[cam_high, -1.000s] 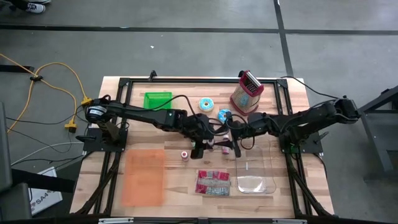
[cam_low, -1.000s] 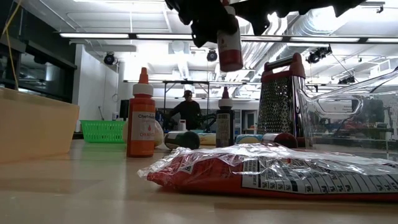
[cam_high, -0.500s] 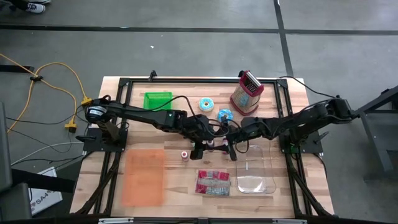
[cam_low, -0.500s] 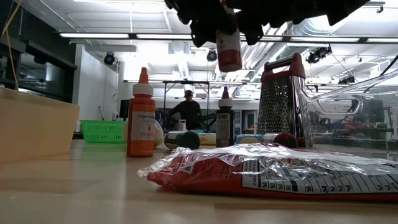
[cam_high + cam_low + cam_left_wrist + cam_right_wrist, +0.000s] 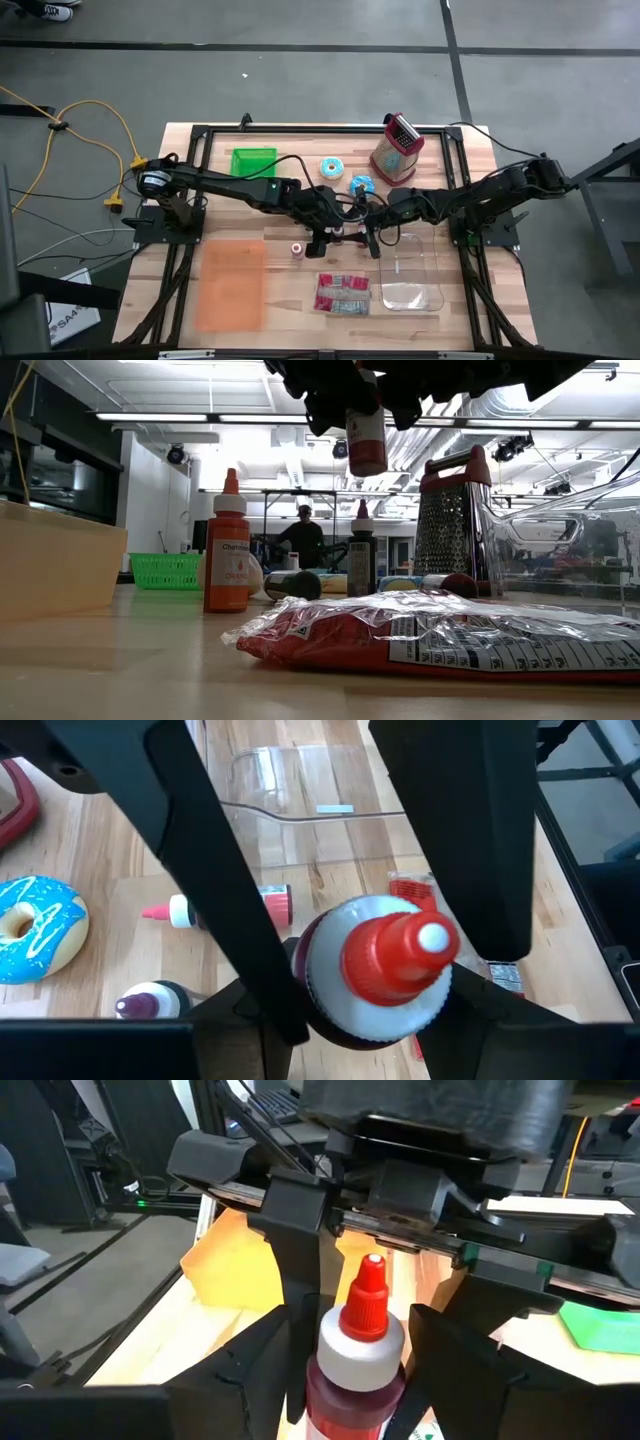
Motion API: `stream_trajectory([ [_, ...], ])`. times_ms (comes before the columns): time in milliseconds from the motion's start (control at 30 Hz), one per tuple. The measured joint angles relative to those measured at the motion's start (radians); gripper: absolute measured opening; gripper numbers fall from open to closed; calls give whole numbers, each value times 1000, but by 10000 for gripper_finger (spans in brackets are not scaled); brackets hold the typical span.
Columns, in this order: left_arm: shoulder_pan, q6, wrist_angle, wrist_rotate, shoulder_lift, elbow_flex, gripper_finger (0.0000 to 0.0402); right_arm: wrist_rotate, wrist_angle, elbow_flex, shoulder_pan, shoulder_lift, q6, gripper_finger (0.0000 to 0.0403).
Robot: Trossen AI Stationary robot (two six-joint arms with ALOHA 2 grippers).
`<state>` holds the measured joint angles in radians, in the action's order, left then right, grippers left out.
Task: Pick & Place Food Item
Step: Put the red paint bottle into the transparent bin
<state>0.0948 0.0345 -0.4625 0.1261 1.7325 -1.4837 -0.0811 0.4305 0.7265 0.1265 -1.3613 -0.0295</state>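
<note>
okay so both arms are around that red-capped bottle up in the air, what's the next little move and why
Probably close the right gripper on the red-capped bottle. The left gripper already clamps the bottle above the table, while the right gripper's fingers flank it with gaps on both sides, so the handover isn't secured yet.

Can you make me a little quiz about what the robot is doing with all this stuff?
1. True or false: the red-capped bottle is standing on the table.
2. Which claw is shut on that bottle? A: the left one. B: the right one. C: neither.
3. Fill in: the green basket sits on the ___ arm's side of the table.

Key
1. False. It hangs in the air above the table.
2. A. The left claw grips it, while the right claw is open around it.
3. Left.
</note>
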Motion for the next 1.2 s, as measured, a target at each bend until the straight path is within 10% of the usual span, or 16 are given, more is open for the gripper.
stream_trajectory([
  [1200, 2, 3, 10, 0, 0, 0, 154, -7, -20, 0, 0, 0, -2, 117],
])
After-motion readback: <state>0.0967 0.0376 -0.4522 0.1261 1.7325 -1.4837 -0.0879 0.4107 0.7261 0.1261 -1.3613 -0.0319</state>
